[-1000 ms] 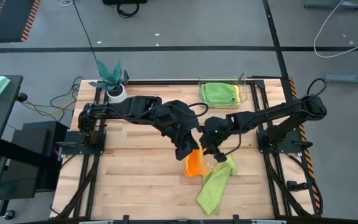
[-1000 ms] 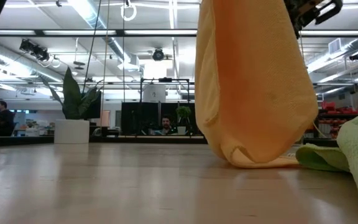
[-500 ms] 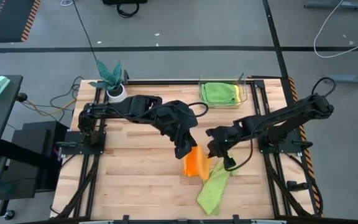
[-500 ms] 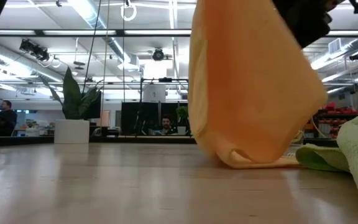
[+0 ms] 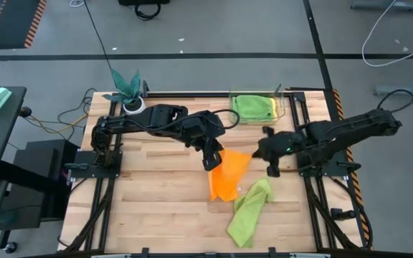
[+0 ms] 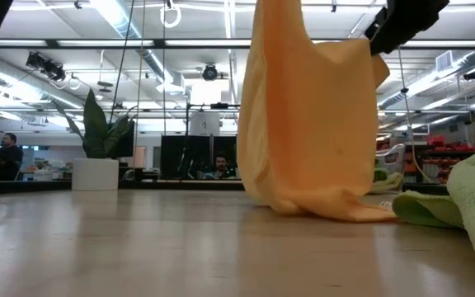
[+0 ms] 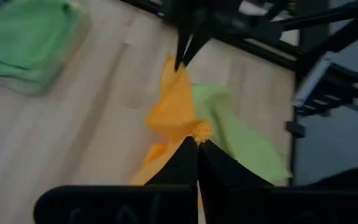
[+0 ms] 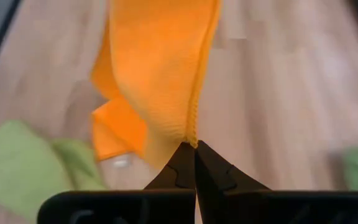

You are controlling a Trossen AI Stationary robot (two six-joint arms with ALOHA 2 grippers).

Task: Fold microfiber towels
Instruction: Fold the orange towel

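Orange cloth was pinched at two corners. The left gripper (image 5: 211, 162) had its fingers (image 7: 185, 163) closed tight on one corner of the orange towel (image 5: 229, 174), and the right gripper (image 5: 272, 170) had its fingers (image 8: 194, 167) closed tight on another corner, so the towel hung stretched between them above the middle of the desk (image 5: 156, 193). In the low view its lower edge lay bunched on the wood while the rest hung like a curtain.

Just beside it, toward the front edge of the desk, a lime towel (image 5: 248, 212) lay crumpled, one end touching the orange one. A clear tray (image 5: 284, 104) stood at the back right of the desk, with a folded green towel (image 5: 254, 107) in it and a strip of yellow showing beneath that.

At the back left corner stood a teal plant (image 5: 126, 87) in a white pot. Beyond the desk, in the low view, a person (image 6: 218, 167) sat far back in the room and another (image 6: 3, 153) sat at the left edge.
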